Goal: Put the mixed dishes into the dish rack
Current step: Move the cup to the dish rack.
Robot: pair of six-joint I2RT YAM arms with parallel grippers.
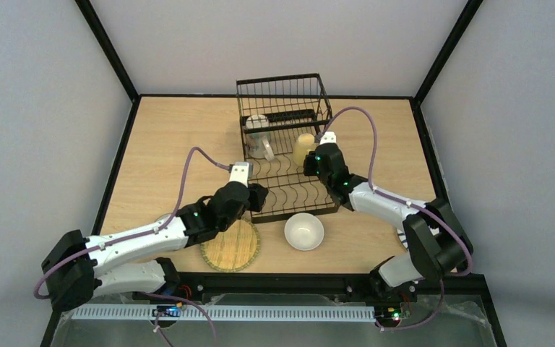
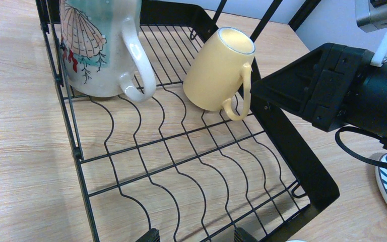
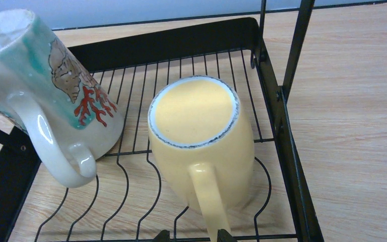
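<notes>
The step in hand was placement of the pale yellow mug [image 3: 201,151] in the dish rack [image 3: 181,40]. The mug sat tilted on the lower tray at the rack's right side, just beside a shell-pattern mug [image 3: 55,91], with its handle pointing toward the right wrist camera.

We observed the right fingers [image 3: 162,237] parted to a moderate width, one tip on each side of the handle. The gap between the tips was wider than the handle, so we judged that nothing was gripped. We could not tell whether one tip touched the handle.

The left fingers [image 2: 151,237] stood wide apart above the near end of the lower tray, holding and touching nothing.

We judged the task as partly done: the white bowl [image 1: 304,231] and the woven bamboo plate [image 1: 230,246] lay on the bench [image 1: 166,144] in front of the rack. The next move called for drawing the right arm straight back off the handle without tipping the mug, then addressing a dish on the bench.
</notes>
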